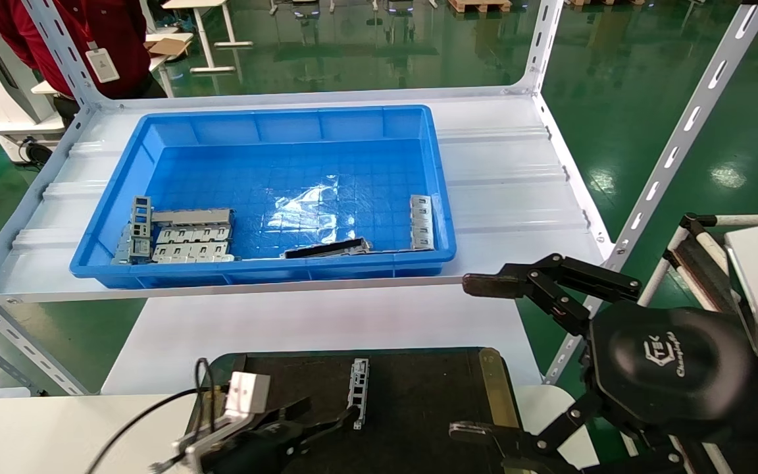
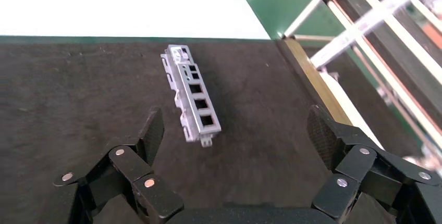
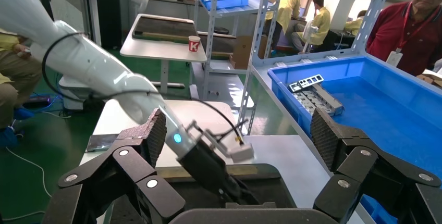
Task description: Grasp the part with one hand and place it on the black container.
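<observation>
The part (image 1: 358,392), a slim silver-grey bar with dark rectangular openings, lies flat on the black container (image 1: 418,395). My left gripper (image 1: 326,415) is open and empty just behind the part's near end. In the left wrist view the part (image 2: 190,96) lies on the container's black face (image 2: 78,88), a little ahead of my open gripper (image 2: 237,130) and touching neither finger. My right gripper (image 1: 474,359) is open and empty, raised off the container's right side. The right wrist view (image 3: 238,130) shows its jaws wide apart and the left arm (image 3: 198,156) beyond.
A deep blue bin (image 1: 260,273) stands on the white shelf behind the container. It holds stacked grey plates (image 1: 181,237), a black-faced strip (image 1: 326,249) and another grey bar (image 1: 421,222). Slotted shelf uprights (image 1: 675,145) rise at the right. A person in red (image 1: 89,39) stands at the far left.
</observation>
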{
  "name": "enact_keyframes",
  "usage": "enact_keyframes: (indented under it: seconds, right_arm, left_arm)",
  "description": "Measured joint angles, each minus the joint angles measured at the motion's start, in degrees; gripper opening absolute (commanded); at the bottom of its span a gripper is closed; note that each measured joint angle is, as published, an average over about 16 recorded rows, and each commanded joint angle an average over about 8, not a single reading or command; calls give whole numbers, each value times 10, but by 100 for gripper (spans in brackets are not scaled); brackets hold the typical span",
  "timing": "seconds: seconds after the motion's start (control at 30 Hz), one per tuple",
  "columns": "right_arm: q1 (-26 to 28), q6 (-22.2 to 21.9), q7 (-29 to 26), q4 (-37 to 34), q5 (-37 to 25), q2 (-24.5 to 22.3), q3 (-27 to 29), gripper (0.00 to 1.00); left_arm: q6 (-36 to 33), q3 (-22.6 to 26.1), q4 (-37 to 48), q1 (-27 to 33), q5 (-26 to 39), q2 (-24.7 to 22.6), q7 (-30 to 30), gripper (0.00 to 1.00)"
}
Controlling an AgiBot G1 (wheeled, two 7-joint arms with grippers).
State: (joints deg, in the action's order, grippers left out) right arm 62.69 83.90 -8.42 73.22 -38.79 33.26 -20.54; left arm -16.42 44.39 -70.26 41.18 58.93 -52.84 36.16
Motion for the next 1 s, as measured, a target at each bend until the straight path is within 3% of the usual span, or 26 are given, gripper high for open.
enact_keyframes:
  seconds: [0.27,0.63,1.0]
  right_arm:
    - [0,0,0,0,0,0,0,100]
    - [0,0,0,0,0,0,0,100]
    - [0,0,0,0,0,0,0,100]
  left_arm:
    - [-124,-55,-36,-23,-34,73,-87,100]
    - [-288,-116,-21,-34,-82,136,-230,100]
    - [-356,-140,-1,-25,-104,169,-279,100]
